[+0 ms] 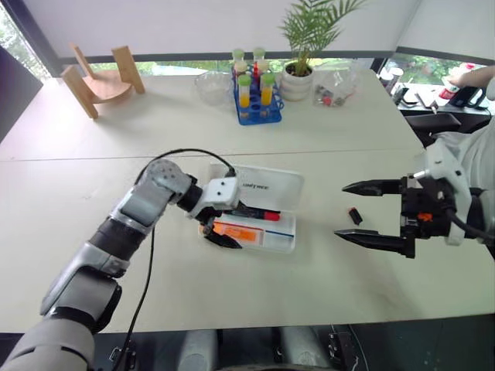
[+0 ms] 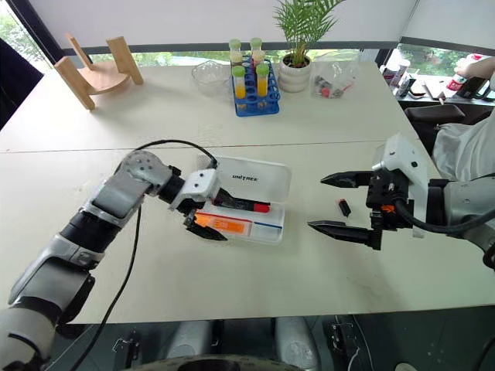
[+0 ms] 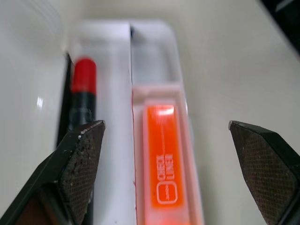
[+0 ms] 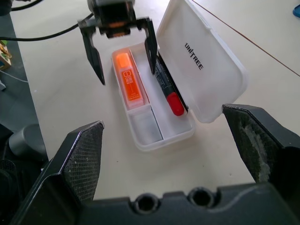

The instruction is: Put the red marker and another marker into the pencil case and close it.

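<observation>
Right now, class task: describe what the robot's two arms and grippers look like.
Both arms have grey and silver segments. The left gripper has a white housing, a loose black cable looping over the arm, and black pointed jaws with textured pads. The right gripper has a white cover, a black body with orange details, and long black tapered jaws.

Pencil case: white, dark lettering on lid.
Red marker: black barrel, bright red cap.
Highlighter: orange cap, pale pinkish body, white print on orange flat face.
Left gripper, right gripper: black fingers, cross-hatched pads.
Table: pale beige.
Small marker on table: dark, reddish tip.
Tube rack: blue; tubes with green caps, orange-yellow liquid.
Plant: green fronds, white pot.
Wooden stand: light tan.
</observation>
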